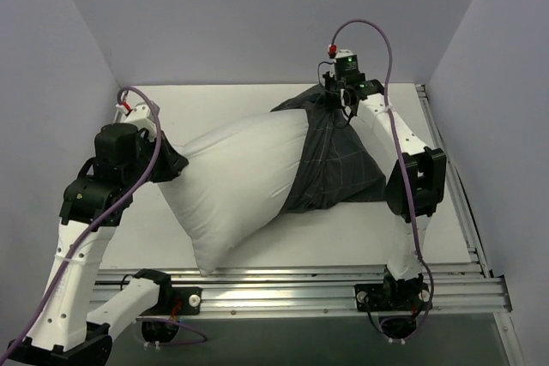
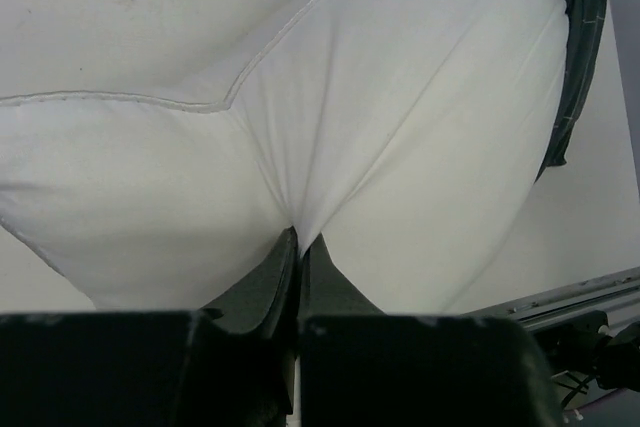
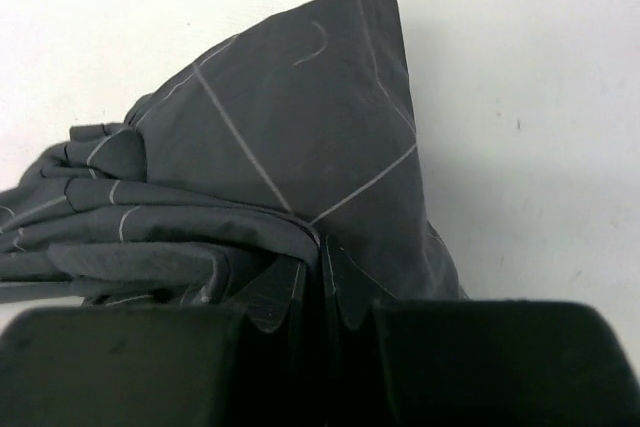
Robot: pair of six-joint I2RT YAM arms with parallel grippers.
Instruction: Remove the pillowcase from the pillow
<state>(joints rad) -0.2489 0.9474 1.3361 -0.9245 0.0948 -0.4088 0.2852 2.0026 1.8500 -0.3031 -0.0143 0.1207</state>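
Observation:
The plump white pillow (image 1: 240, 182) lies across the table, its right end still inside the dark checked pillowcase (image 1: 330, 165). My left gripper (image 1: 171, 163) is shut on the pillow's left corner; in the left wrist view the white fabric (image 2: 330, 147) puckers into my left gripper (image 2: 298, 239). My right gripper (image 1: 336, 102) is shut on the pillowcase's far right corner. In the right wrist view the grey cloth (image 3: 290, 127) bunches into folds at my right gripper (image 3: 320, 247).
A white tabletop (image 1: 232, 105) lies under everything. A metal rail (image 1: 292, 285) runs along its near edge and another (image 1: 450, 177) along its right side. Pale walls close in on the left, back and right.

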